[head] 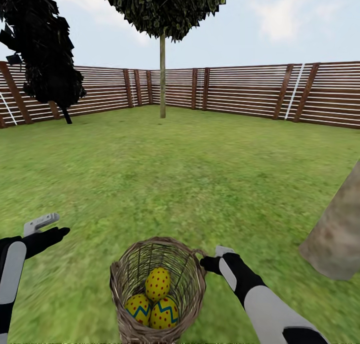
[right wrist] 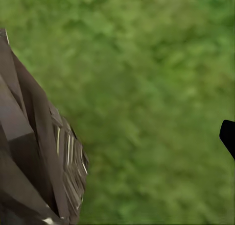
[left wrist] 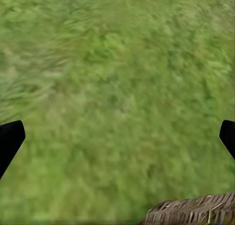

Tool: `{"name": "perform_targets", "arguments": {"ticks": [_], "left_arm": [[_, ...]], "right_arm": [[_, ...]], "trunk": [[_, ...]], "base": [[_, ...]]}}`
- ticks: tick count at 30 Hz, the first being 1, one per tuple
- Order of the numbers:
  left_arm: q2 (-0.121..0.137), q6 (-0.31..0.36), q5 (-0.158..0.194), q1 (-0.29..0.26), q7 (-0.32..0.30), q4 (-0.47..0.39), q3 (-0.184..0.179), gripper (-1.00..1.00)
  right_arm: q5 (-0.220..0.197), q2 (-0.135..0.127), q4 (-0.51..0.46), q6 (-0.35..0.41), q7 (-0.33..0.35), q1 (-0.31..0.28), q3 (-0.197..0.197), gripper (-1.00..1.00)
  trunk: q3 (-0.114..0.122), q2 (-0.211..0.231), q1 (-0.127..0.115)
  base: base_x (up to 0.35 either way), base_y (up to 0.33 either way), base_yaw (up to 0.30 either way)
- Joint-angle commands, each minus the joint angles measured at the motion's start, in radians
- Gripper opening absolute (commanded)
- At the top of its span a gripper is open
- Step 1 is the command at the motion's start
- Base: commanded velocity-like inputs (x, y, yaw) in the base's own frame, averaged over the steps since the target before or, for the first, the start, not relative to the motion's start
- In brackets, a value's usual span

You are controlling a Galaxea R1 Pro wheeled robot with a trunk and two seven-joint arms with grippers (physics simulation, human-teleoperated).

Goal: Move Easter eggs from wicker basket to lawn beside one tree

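The wicker basket (head: 120, 284) stands on the lawn (head: 190, 174) right in front of me. Three Easter eggs lie in it: a dotted egg (head: 157, 283) on top, a striped egg (head: 138, 307) to its lower left and another striped egg (head: 165, 313) to its lower right. My left gripper (head: 52, 227) hangs open over the grass, left of the basket. In the left wrist view its fingertips (left wrist: 10, 139) stand wide apart, with the basket rim (left wrist: 196, 211) at the edge. My right gripper (head: 212, 258) is open beside the basket's right loop handle. The basket wall (right wrist: 44, 151) sits close in the right wrist view.
A thick pale mottled tree trunk (head: 337, 234) rises close at the right. A thin-trunked tree (head: 162, 79) stands far ahead and a dark bushy tree (head: 45, 54) at the back left. A brown slatted fence (head: 240, 91) closes off the garden.
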Motion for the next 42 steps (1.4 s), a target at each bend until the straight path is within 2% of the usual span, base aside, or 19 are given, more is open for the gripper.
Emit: {"name": "perform_targets", "arguments": {"ticks": [1, 3, 9, 42], "left_arm": [[0.000, 0.004, 0.011, -0.001, 0.009, -0.001, 0.000, 1.00], [0.000, 0.004, 0.011, -0.001, 0.009, -0.001, 0.001, 1.00], [0.000, 0.004, 0.011, -0.001, 0.009, -0.001, 0.000, 1.00], [0.000, 0.004, 0.019, 0.000, -0.003, -0.004, 0.001, 1.00]], "right_arm": [[-0.012, 0.001, 0.044, 0.004, -0.006, 0.000, -0.003, 1.00], [-0.012, 0.001, 0.044, 0.004, -0.006, 0.000, -0.003, 1.00], [-0.012, 0.001, 0.044, 0.004, -0.006, 0.000, -0.003, 1.00], [-0.012, 0.001, 0.045, 0.004, -0.006, 0.000, -0.003, 1.00]], "trunk": [[-0.004, -0.008, 0.004], [-0.004, -0.008, 0.004], [-0.023, -0.050, 0.027], [-0.023, -0.050, 0.027]], "base": [[0.000, 0.000, 0.000], [0.000, 0.000, 0.000], [0.000, 0.000, 0.000], [0.000, 0.000, 0.000]]}}
